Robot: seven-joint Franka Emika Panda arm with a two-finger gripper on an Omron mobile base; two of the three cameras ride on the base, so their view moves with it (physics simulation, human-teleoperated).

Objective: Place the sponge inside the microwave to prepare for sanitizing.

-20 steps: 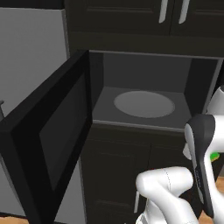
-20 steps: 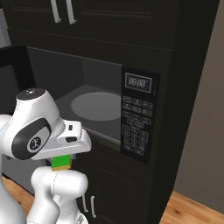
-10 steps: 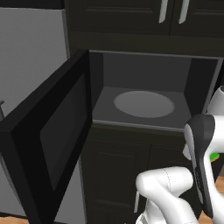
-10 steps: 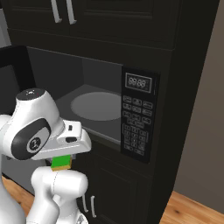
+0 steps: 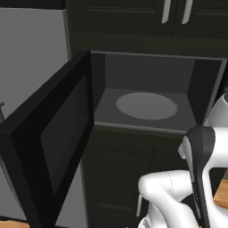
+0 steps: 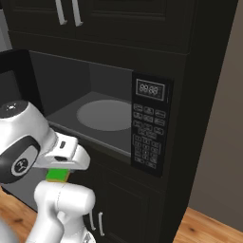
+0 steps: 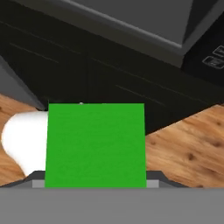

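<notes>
The microwave (image 5: pixel 147 73) stands open, its door (image 5: pixel 58 133) swung out to the left and its round pale turntable (image 5: pixel 146 105) bare. The keypad (image 6: pixel 148 142) with a small display is to the right of the cavity. A green sponge (image 7: pixel 96 144) is held in my gripper (image 7: pixel 96 186), which is shut on it and whose fingertips are hidden behind it. The sponge (image 6: pixel 58 174) hangs under the white hand, below and in front of the microwave's front lip. Beneath it in the hand view are dark cabinet fronts and wooden floor.
Dark cabinet doors (image 5: pixel 129 178) sit below the microwave and upper cabinets (image 6: pixel 66 14) above it. A grey panel (image 5: pixel 31 67) is left of the open door. My own white arm (image 5: pixel 178 196) is bent low in front of the lower cabinets.
The arm has eased slightly to the left in the right base view, still holding the sponge. The microwave and its door are unchanged.
</notes>
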